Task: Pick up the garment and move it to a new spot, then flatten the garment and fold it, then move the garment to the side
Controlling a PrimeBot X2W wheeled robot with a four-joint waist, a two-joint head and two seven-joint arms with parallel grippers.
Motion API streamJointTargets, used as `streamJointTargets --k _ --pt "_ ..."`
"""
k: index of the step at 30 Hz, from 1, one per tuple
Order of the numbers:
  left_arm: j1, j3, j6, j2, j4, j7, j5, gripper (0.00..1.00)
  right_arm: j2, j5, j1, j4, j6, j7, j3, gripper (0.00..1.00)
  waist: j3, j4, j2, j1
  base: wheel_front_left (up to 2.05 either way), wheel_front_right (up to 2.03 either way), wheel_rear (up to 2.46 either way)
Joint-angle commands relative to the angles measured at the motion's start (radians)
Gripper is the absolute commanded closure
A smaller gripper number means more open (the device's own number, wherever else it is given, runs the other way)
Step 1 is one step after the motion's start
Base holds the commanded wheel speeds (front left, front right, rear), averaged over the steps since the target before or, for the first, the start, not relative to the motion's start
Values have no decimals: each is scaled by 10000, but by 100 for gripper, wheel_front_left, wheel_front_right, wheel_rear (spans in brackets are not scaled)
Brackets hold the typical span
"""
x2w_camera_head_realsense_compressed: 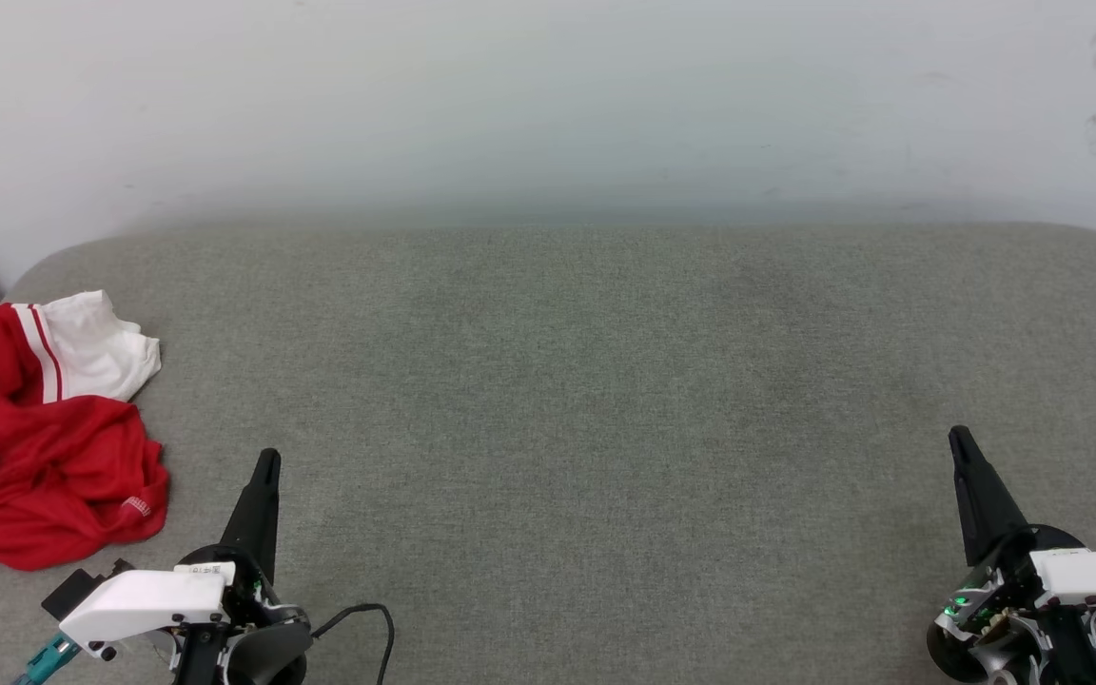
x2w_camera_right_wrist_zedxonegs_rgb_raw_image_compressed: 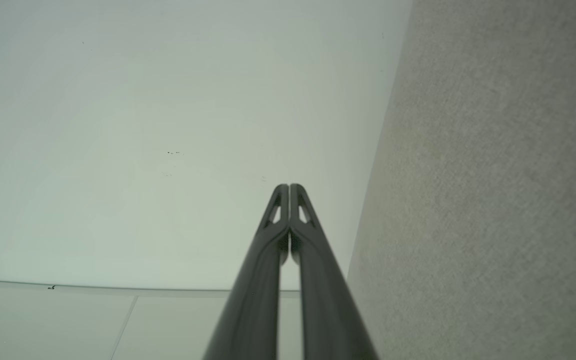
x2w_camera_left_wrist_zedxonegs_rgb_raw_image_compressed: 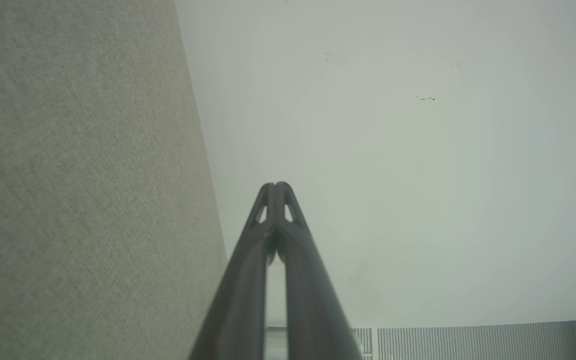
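Since the crumpled red jersey shirt with white short sleeves [x2w_camera_head_realsense_compressed: 34,447] lies bunched at the far left of the grey woven padded surface [x2w_camera_head_realsense_compressed: 586,400], near its back corner and partly cut off by the head view's border, I'd worry about it sliding off that side. The left jaws, near the heap's front hem, are pressed together and hold nothing; the right jaws, well apart at the far right, are likewise closed and empty. If the left pair goes in without parting, it will likely shove cloth outward. A bite into the heap could catch several layers, leaving the shirt twisted. The black cable [x2w_camera_head_realsense_compressed: 372,618] by the left wrist might snag.
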Motion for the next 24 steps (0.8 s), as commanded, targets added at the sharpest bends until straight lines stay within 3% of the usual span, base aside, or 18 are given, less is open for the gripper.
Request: streamJointTargets --k 1,4,5,24 --pt "-62 11 -33 -20 3 17 13 100 39 -44 -119 13 0 17 5 100 0 0 0 -1 0 0 0" --pt "-62 11 -33 -20 3 17 13 100 39 -44 -119 13 0 17 5 100 0 0 0 -1 0 0 0" --pt "1 0 2 0 8 0 0 0 0 0 1 10 0 0 0 0 0 0 0 0 0 0 0" --pt "-18 -742 7 15 -554 -796 532 0 -29 -663 253 -549 0 -785 545 0 2 12 0 0 0 0 0"
